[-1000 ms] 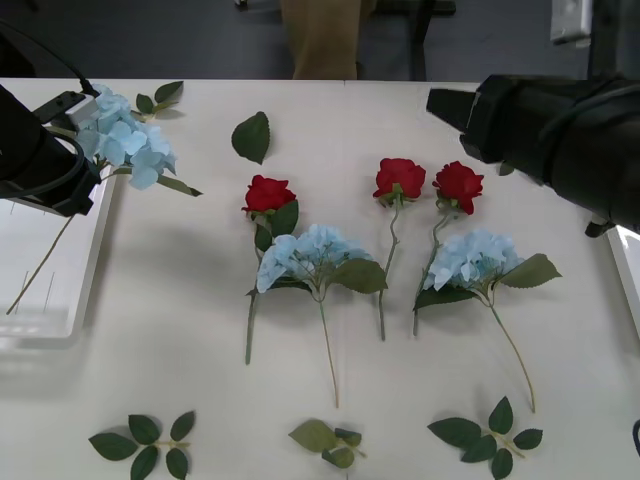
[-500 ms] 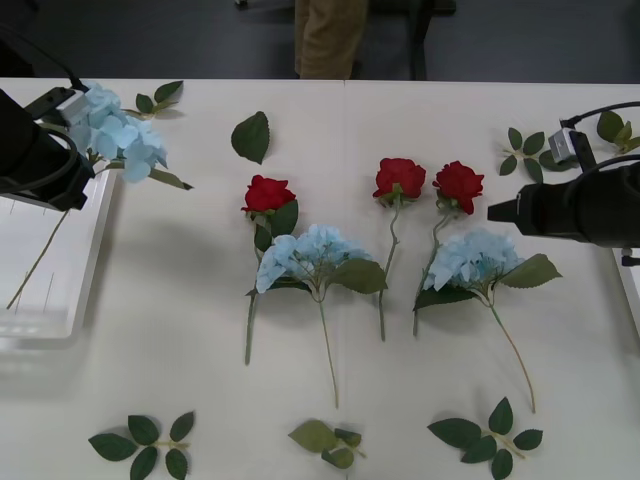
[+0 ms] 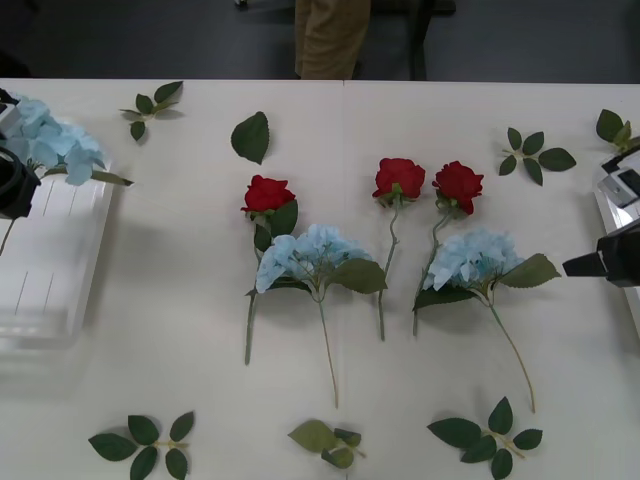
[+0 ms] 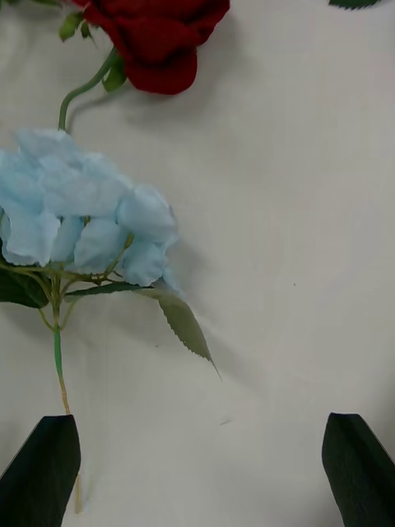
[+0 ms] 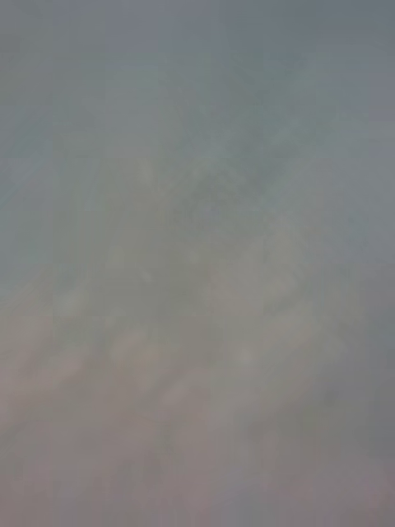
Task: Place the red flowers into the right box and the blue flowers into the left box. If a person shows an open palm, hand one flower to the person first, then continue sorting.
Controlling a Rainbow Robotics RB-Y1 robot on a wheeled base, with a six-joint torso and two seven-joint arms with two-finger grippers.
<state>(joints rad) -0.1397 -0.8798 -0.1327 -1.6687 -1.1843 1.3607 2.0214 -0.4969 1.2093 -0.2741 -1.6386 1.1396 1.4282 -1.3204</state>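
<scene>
Three red flowers (image 3: 268,193) (image 3: 399,177) (image 3: 459,183) lie in a row mid-table. Below them lie two blue flowers (image 3: 310,255) (image 3: 475,258). At the far left my left gripper (image 3: 10,185) is shut on a third blue flower (image 3: 55,145), held over the left box (image 3: 50,300). My right gripper (image 3: 600,266) is open at the right edge, beside the right box (image 3: 628,300). In the right wrist view its black fingers (image 4: 41,469) stand apart over bare table, just short of a blue flower (image 4: 74,214) and a red flower (image 4: 156,37). A person's khaki trousers (image 3: 330,40) stand behind the table; the open palm is out of view.
Loose green leaf sprigs lie around the table: far left (image 3: 148,102), a single leaf (image 3: 251,136), far right (image 3: 535,158), and along the front edge (image 3: 142,445) (image 3: 328,440) (image 3: 487,435). Bare tabletop separates the flowers from both boxes.
My left gripper has carried the blue flower leftwards, over the left box. My right arm has pulled back from above the table to the right edge.
</scene>
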